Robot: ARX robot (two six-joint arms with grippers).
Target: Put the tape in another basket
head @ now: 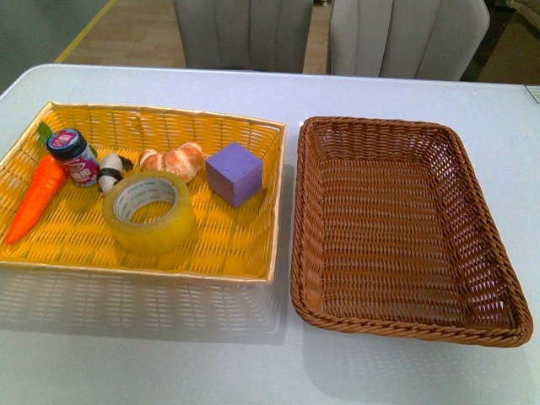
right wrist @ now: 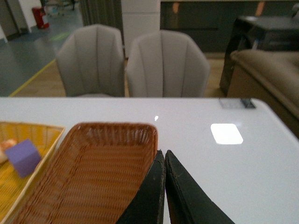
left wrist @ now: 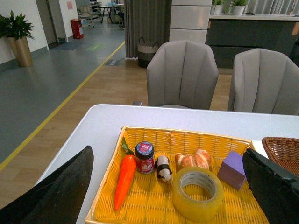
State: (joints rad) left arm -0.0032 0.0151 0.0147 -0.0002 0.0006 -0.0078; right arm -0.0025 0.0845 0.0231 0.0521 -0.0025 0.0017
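The yellow tape roll (head: 149, 211) lies flat in the bright yellow woven tray (head: 143, 110) on the left, near its front middle. The dark brown wicker basket (head: 405, 228) stands empty to the right of that tray. Neither arm shows in the front view. In the left wrist view my left gripper (left wrist: 167, 153) is open and empty, its fingers (left wrist: 60, 191) spread wide, with the tape (left wrist: 198, 193) between and beyond them. In the right wrist view my right gripper (right wrist: 162, 152) is shut and empty, beside the right rim of the brown basket (right wrist: 93, 172).
The yellow tray also holds a carrot (head: 36, 196), a small jar (head: 74, 156), a panda figure (head: 110, 171), a bread roll (head: 173, 159) and a purple cube (head: 234, 173) just right of the tape. Two grey chairs (head: 245, 29) stand past the table's far edge.
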